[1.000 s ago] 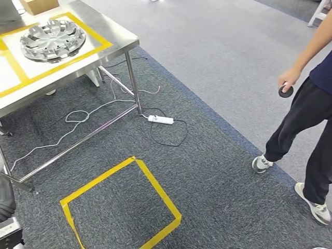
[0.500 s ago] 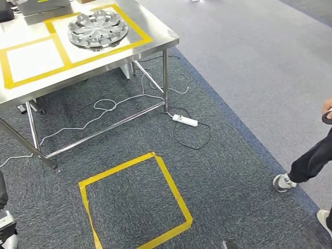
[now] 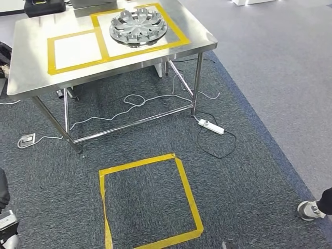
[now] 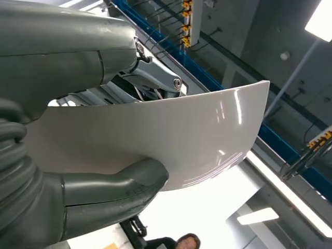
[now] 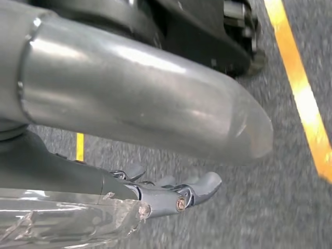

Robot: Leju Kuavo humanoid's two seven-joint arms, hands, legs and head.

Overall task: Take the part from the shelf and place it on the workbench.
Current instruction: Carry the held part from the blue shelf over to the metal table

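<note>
Already off the shelf, a pale, glossy curved panel (image 4: 164, 137) sits pinched in the robot's left hand (image 4: 78, 150), thumb under one face and darker fingers (image 4: 156, 78) over the other, the grip near one end so that most of the sheet juts out unsupported. Judging by its thin edge and smooth sheen, the part is probably light and fairly stiff but slick, and likely to tip or slide in a pinch so far from its middle; a hold nearer the centre, or a second hand beneath, would steady it. Ahead stands the stainless workbench (image 3: 35, 78), its top marked with yellow tape squares (image 3: 50, 54), one already occupied by a silver wheel cover (image 3: 138, 27). Nearer, a taped square (image 3: 188, 192) marks the carpet. At the wrist camera, the right hand (image 5: 172, 194) hangs above the carpet, fingers together and seemingly empty, with a clear wrapped piece (image 5: 66, 220) beside it whose contact cannot be told. A person's shoe (image 3: 311, 210) edges in.
</note>
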